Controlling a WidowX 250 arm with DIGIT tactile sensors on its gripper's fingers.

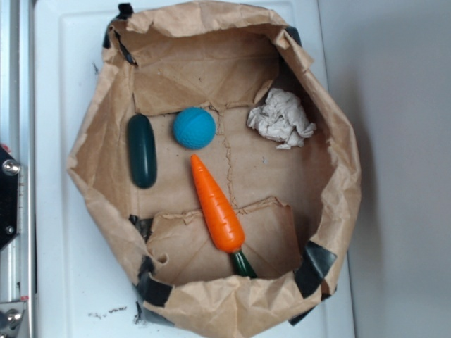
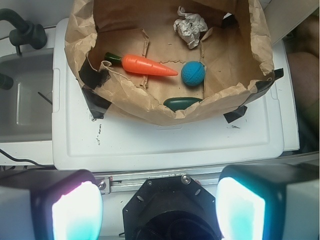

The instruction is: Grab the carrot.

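At the bottom of the wrist view: claw (image 2: 159,210), released, its two pale fingers (image 2: 75,212) spread wide with nothing between them. It hangs outside the bag, over the white table (image 2: 165,142) and a metal rail.

Ahead of the claw, beyond the near paper wall: brown paper bag (image 2: 150,112), rolled down into a shallow tray and taped at its corners with black tape.

Contents, near to far in the wrist view:
- Dark green oblong toy (image 2: 182,103), just behind the near wall, partly hidden by it.
- Blue ball (image 2: 193,73), ahead and slightly right.
- Carrot (image 2: 147,65), ahead and left of centre, lying flat on the bag floor. Long axis runs crosswise to the claw's line of sight; tip close to the ball, green stem toward the left wall.
- Crumpled white paper (image 2: 190,25), far side.

Judgement: the reach goes forward over the wall, then down, jaws closing across the carrot's width.

View differences: the exterior view shows the green toy whole and the carrot's stem against a raised paper flap, but no claw. The wrist view alone shows the claw.
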